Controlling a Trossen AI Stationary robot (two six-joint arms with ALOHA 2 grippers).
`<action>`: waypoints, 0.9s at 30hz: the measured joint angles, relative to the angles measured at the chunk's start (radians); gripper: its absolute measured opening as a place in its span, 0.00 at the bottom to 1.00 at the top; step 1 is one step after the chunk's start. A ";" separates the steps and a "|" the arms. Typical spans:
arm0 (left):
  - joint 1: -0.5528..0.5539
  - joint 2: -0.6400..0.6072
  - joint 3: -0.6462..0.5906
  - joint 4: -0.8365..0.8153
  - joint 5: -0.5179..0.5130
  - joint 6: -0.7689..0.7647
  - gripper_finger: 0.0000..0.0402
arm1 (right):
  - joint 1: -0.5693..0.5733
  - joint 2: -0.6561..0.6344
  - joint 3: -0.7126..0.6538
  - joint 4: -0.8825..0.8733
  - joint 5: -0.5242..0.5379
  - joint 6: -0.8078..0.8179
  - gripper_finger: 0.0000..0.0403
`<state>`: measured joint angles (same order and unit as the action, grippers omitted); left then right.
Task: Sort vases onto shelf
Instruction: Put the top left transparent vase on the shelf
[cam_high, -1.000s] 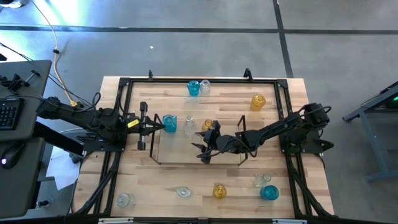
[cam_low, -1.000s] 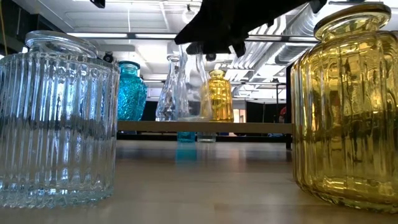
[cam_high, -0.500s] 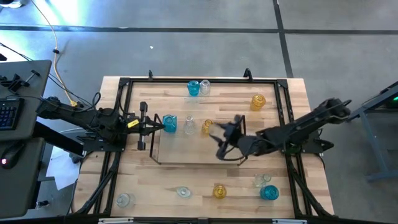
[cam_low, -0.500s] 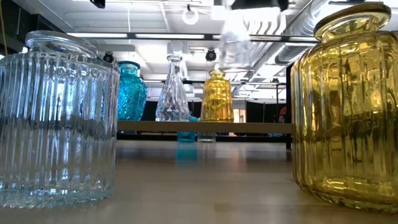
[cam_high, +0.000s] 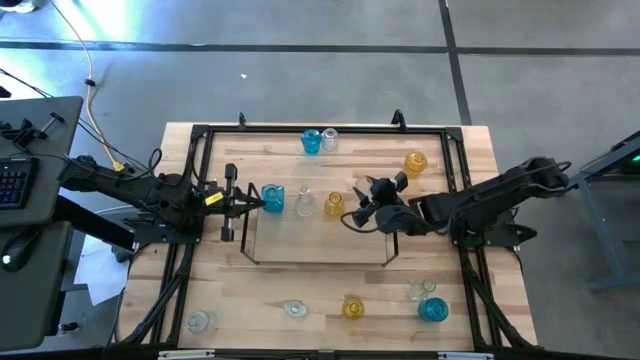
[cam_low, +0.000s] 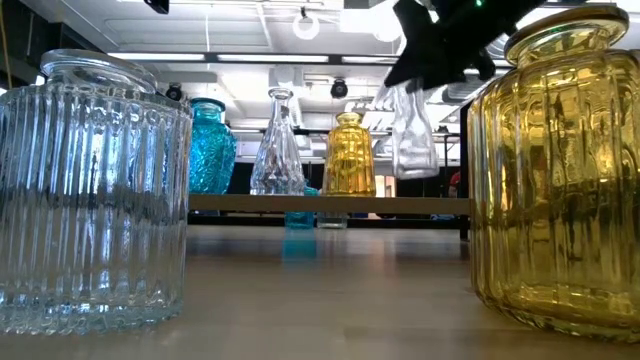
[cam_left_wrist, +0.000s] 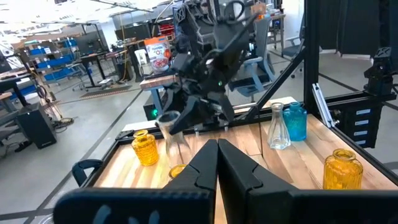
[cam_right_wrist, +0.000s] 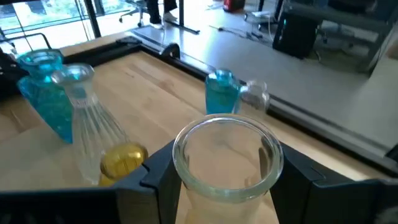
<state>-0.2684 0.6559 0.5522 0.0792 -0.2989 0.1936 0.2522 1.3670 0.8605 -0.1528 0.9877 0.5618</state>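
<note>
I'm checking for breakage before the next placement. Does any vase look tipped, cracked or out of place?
None looks cracked or tipped. The one oddity: a clear vase hangs in the air above the shelf, gripped at its mouth by the right tool, beside the amber vase standing there.

Three vases (cam_high: 303, 200) in a row on shelf (cam_high: 300, 245), a fourth vase (cam_low: 413, 135) above it

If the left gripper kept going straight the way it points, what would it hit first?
Probably the right arm or the vase it holds: the shut left gripper sits higher than the blue glass vase, aimed over it, though height is hard to judge.
</note>
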 joint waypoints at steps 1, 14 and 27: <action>0.000 0.000 0.000 0.000 0.000 0.000 0.00 | 0.001 0.000 -0.010 0.000 0.006 0.016 0.41; 0.000 0.000 0.000 0.000 0.000 0.000 0.00 | 0.005 0.026 -0.026 -0.021 0.029 0.096 0.41; 0.000 0.000 0.000 0.001 0.000 0.000 0.00 | 0.019 0.053 -0.026 -0.030 0.057 0.145 0.41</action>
<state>-0.2684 0.6559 0.5526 0.0803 -0.2993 0.1940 0.2713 1.4197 0.8345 -0.1829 1.0443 0.7067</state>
